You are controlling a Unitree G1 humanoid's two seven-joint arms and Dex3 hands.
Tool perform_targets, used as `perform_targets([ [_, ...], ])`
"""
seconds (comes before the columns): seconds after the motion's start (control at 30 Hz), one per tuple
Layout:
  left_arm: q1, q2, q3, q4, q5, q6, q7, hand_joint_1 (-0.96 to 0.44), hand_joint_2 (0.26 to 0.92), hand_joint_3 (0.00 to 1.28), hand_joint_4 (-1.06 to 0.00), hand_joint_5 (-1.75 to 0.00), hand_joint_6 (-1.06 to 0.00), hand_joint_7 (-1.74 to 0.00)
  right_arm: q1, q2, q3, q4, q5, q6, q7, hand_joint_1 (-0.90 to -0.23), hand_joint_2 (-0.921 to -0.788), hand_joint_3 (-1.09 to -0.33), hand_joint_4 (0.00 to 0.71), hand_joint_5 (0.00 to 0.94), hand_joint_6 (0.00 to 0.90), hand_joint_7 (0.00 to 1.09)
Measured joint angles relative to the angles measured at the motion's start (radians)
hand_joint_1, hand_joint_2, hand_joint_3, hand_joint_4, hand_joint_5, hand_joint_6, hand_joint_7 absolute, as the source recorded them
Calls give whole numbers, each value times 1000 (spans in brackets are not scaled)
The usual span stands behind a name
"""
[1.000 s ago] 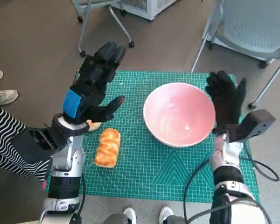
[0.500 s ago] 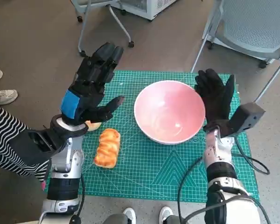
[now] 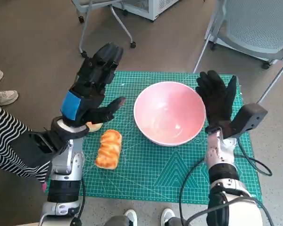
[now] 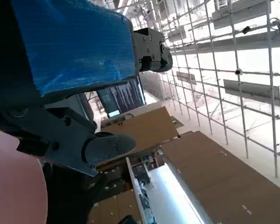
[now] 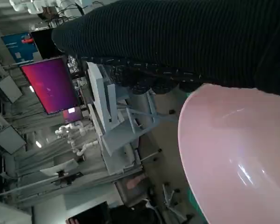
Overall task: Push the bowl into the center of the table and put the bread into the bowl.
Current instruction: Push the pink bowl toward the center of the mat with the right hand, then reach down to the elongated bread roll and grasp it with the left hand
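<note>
Bowl [image 3: 169,112] push is the step in hand, by my read. My right hand [image 3: 219,102] stands flat and upright against the bowl's right rim, fingers apart and gripping nothing; a flat palm suits a sideways shove better than a grasp. In the right wrist view the glove fills the top and the pink wall of the bowl [image 5: 233,158] sits directly under it, so I take them as touching or very nearly so.

Bowl position: on the green mat [image 3: 179,174], roughly mid-mat, perhaps slightly to the right of centre. I judge the push close to done.

My left hand [image 3: 92,87] is raised above the mat's left part, fingers spread, empty. Held high like this it keeps out of the bowl's path and is staged over the bread.

Bread [image 3: 108,149] lies on the mat near the left edge, below that hand, well apart from the bowl. A small pale round object [image 3: 94,126] sits just beside it, half hidden by the hand; I cannot identify it.

Off the table: a striped sleeve [image 3: 4,141] at left and chair legs [image 3: 106,23] on the floor beyond.
</note>
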Motion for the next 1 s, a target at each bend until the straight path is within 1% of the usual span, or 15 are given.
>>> perform_targets([
  [0.2, 5, -1, -4, -8, 2, 1, 6, -172, 899, 459, -52, -57, 1, -392, 8, -23, 3, -76, 0, -58, 1, -618, -921, -799, 97, 17, 20, 424],
  [0.33, 5, -1, -5, -10, 1, 4, 6, -176, 906, 448, -55, -52, 1, -400, 27, -29, 21, -162, -3, -106, 7, -633, -921, -780, 109, 19, 28, 436],
  [0.47, 5, -2, -8, -11, 1, 11, 6, -174, 913, 439, -57, -47, 1, -409, 70, -31, 55, -284, -6, -148, 18, -648, -921, -761, 116, 19, 34, 447],
  [0.67, 5, -3, -12, -15, -1, 20, 5, -169, 917, 433, -62, -44, 1, -418, 152, -30, 113, -496, -9, -162, 45, -680, -921, -727, 123, 17, 59, 475],
  [0.8, 5, -3, -15, -21, -4, 26, 3, -174, 917, 429, -63, -42, 1, -422, 209, -30, 157, -661, -7, -155, 62, -687, -921, -705, 136, 20, 75, 493],
  [0.93, 4, -3, -17, -27, -6, 32, -3, -180, 918, 426, -65, -41, 1, -423, 250, -30, 196, -797, -7, -131, 69, -681, -921, -695, 153, 26, 86, 506],
  [1.0, 4, -3, -17, -31, -7, 34, -5, -183, 918, 423, -66, -40, 1, -424, 263, -30, 211, -840, -7, -119, 70, -679, -921, -691, 165, 29, 91, 513],
])
